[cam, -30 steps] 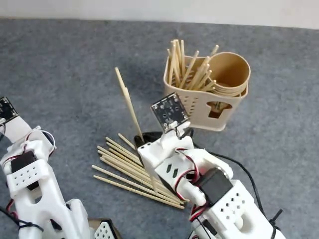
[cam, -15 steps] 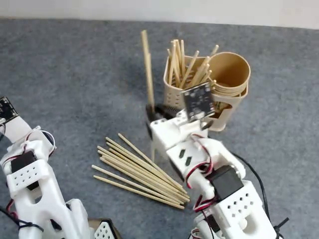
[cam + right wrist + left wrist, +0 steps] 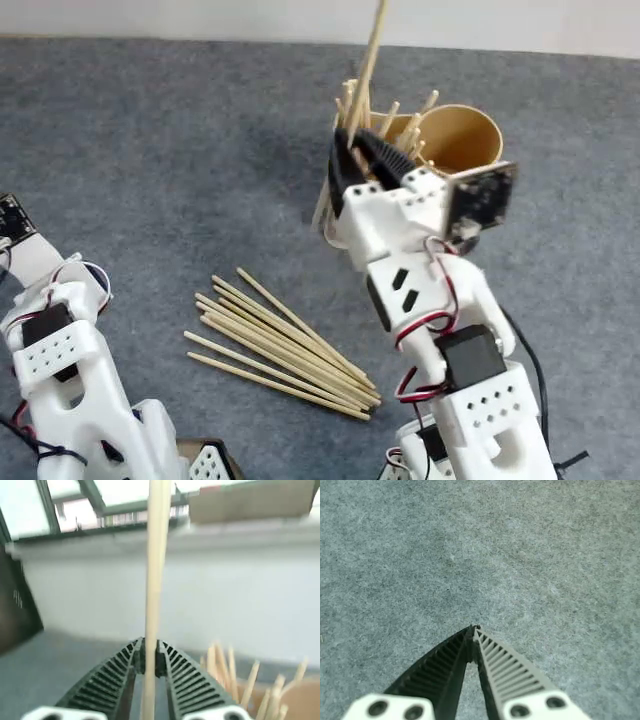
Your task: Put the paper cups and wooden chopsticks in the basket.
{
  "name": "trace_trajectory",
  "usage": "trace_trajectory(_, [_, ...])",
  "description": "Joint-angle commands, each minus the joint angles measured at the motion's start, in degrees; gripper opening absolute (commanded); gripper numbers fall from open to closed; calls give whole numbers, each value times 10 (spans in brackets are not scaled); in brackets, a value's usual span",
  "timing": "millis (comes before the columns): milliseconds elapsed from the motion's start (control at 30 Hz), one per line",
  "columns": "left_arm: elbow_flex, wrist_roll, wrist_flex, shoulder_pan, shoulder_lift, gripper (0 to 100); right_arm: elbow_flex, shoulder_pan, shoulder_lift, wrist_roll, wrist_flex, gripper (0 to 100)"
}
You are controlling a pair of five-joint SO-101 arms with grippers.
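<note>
Cut off and covered
The held chopstick (image 3: pixel 370 50) ran off the high view's top edge; the right hand (image 3: pixel 352 137) and its arm covered the lower edge of the paper cups (image 3: pixel 462 135) (rim and inside showed).

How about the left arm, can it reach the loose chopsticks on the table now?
Probably yes: the loose chopsticks lie on the bare table beside the left arm, nothing between; the left pincer is shut and empty, the right pincer up at the basket.
</note>
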Motion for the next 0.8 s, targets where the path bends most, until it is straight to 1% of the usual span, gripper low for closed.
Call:
trace_trajectory(0, [-10,3,-10,0,-11,8,-73,21,-11,-4,-27,5])
trace_trajectory(233, [-10,3,-10,0,-11,8,-167,40,-10,0,-27,5])
trace_trajectory(367, [-10,3,-10,0,-11,8,-182,72,-8,0,-28,5])
trace_trajectory(467, [-10,3,-10,0,-11,8,-175,94,-6,0,-65,5])
trace_trajectory(600, [-10,3,-10,0,-11,8,-124,135,51,1,-125,5])
trace_trajectory(767, [-10,3,-10,0,-11,8,-107,139,135,1,-145,5])
